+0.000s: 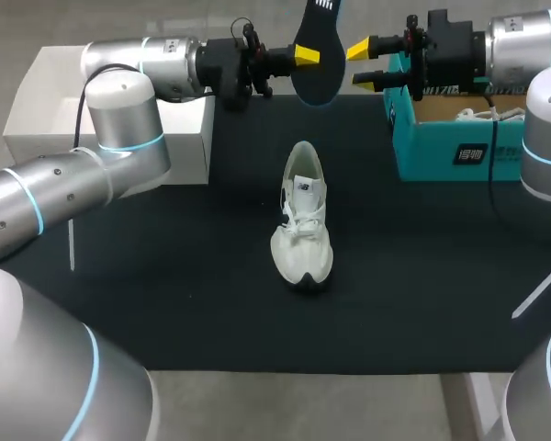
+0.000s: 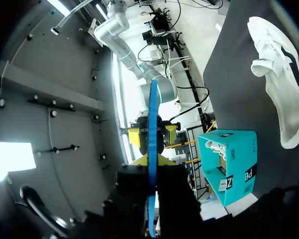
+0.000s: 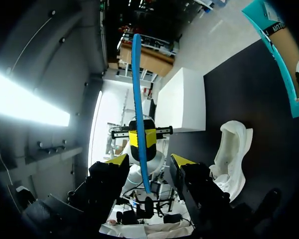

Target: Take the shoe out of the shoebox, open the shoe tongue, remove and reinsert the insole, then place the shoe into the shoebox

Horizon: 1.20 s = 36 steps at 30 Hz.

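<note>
Up at the far side of the table the left gripper (image 1: pixel 305 57) is clamped on the insole (image 1: pixel 320 69), holding it in the air above the black mat (image 1: pixel 184 276). The insole hangs roughly upright, its dark face turned towards the near side, and shows a thin blue edge. In the left wrist view it appears edge-on as a blue line running straight out from between that gripper's fingertips.

The right gripper (image 1: pixel 361 64) faces it from the other side at about the same height. Its fingers (image 3: pixel 182 160) are spread wide, one to each side of the insole's edge and clear of it.

Below them the white shoe (image 1: pixel 303 216) lies sole-down in the middle of the mat, well apart from both grippers. Its toe points to the near edge, its heel to the far one, and the laces are loose. The teal shoebox (image 1: pixel 441 152) stands open at the right far corner of the mat, under the right arm, with something white showing inside. A white box (image 1: pixel 37 119) sits at the left far corner, behind the left arm
</note>
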{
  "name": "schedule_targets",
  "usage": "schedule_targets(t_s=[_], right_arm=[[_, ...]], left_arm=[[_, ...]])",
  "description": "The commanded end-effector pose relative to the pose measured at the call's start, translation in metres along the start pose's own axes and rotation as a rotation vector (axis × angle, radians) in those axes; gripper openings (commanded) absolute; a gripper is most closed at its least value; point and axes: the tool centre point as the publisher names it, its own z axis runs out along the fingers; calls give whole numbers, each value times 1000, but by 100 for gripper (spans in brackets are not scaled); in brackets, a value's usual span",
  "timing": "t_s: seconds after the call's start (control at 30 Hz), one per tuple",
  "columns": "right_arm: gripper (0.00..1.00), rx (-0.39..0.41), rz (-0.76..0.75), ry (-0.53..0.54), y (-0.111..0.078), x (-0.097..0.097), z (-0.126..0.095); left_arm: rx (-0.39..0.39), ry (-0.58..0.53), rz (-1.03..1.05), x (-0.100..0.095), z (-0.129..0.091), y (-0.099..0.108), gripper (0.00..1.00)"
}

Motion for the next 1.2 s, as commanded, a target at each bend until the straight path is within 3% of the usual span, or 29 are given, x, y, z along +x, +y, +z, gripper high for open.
schedule_targets(t_s=[0.03,0.4,0.53,0.8,0.87,0.93,1.1,1.13,1.17,1.2], right_arm=[[49,13,-2,-3,4,0,5],[45,33,-12,11,10,2,22],[35,33,-12,14,11,1,23],[30,39,-13,20,11,1,26],[22,41,-14,22,11,1,27],[2,41,-12,24,10,0,27],[0,43,-14,23,10,-1,27],[0,42,-16,23,9,-1,27],[0,41,-18,23,9,-1,27],[0,41,-20,25,9,-1,27]], left_arm=[[-2,6,-7,-3,2,-2,0],[0,4,-13,2,9,-1,0],[-7,-8,-16,2,12,-1,0],[-19,-15,-16,1,13,3,0],[-19,-17,-18,2,13,4,0],[-19,-19,-21,2,13,4,0],[-13,-39,-37,2,14,4,0],[-12,-40,-38,2,14,4,18],[-11,-41,-39,2,14,4,66],[-13,-43,-46,2,14,4,100]])
